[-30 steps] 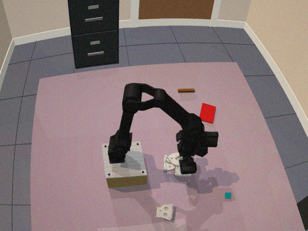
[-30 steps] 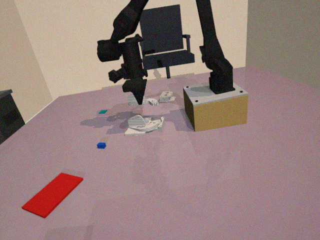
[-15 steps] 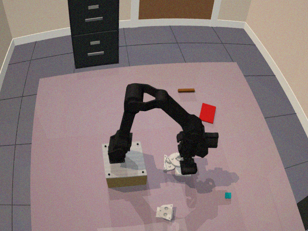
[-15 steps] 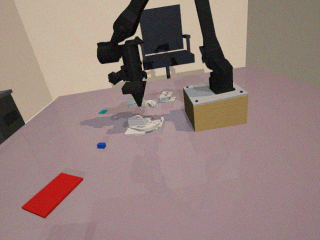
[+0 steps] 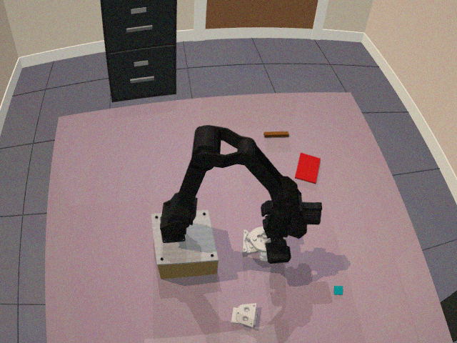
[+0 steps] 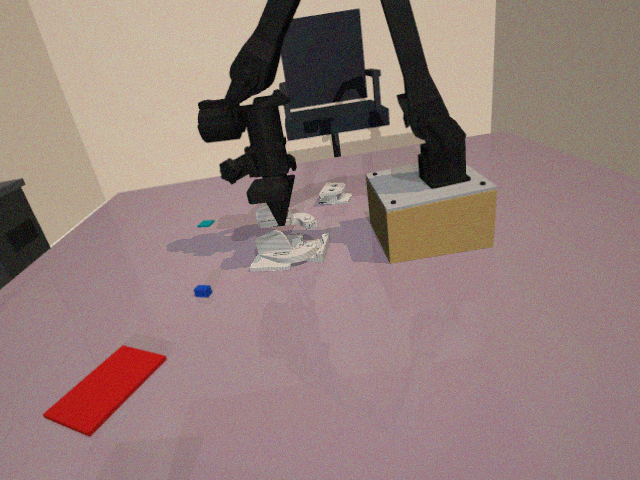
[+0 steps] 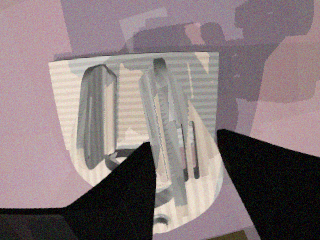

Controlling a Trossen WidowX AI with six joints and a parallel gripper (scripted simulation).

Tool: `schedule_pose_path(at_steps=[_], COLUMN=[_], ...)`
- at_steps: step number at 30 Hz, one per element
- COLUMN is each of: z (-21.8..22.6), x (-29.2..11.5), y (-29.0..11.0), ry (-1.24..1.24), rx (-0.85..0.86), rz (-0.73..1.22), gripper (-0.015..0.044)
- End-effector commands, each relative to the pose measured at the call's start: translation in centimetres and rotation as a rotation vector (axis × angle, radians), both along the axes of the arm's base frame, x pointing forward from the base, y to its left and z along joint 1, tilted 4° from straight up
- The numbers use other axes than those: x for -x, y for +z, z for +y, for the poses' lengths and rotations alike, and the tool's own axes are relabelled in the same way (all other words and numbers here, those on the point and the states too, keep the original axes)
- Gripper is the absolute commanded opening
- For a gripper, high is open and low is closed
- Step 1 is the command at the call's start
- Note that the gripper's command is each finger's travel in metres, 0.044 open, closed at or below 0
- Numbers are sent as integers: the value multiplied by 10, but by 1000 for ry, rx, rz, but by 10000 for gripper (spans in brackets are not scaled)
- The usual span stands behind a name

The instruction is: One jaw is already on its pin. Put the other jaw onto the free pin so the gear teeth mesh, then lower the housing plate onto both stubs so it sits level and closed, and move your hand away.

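Note:
My gripper (image 5: 277,254) (image 6: 281,222) (image 7: 184,143) points down and is shut on the loose white jaw (image 6: 266,217) (image 7: 164,117). The jaw stands edge-on between the fingers in the wrist view, a little above the base. The white base (image 6: 270,265) (image 7: 131,95) lies on the mat with the mounted jaw (image 6: 271,241) (image 7: 97,117) on it. In the top view my gripper hides part of this assembly. The free pin and any tooth contact cannot be made out. The white housing plate (image 5: 245,314) (image 6: 333,190) lies apart, with two round holes showing.
The robot's wooden base block (image 5: 188,270) (image 6: 442,227) stands beside the assembly. A red plate (image 5: 308,168) (image 6: 105,390), a teal tile (image 5: 338,290) (image 6: 205,223), a brown bar (image 5: 276,134) and a blue block (image 6: 203,290) lie on the pink mat (image 5: 111,166).

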State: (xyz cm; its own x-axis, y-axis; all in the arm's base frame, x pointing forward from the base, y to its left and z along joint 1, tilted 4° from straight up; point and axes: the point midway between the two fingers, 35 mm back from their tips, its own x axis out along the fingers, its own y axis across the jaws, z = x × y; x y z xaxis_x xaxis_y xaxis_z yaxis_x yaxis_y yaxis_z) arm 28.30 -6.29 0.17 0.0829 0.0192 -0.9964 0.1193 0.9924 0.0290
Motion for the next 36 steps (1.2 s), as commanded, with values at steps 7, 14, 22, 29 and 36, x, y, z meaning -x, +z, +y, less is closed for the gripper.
schedule_pose_path(at_steps=[7,14,22,29,36], z=[1,2,2,2,2], x=[1,1,1,1,1], y=[-16,-19,-19,-22,-22], ry=[-4,-4,-4,-1,0], rx=[-4,-4,-4,-4,-4], rz=[3,3,3,3,3], gripper=[134,134,134,134,134])
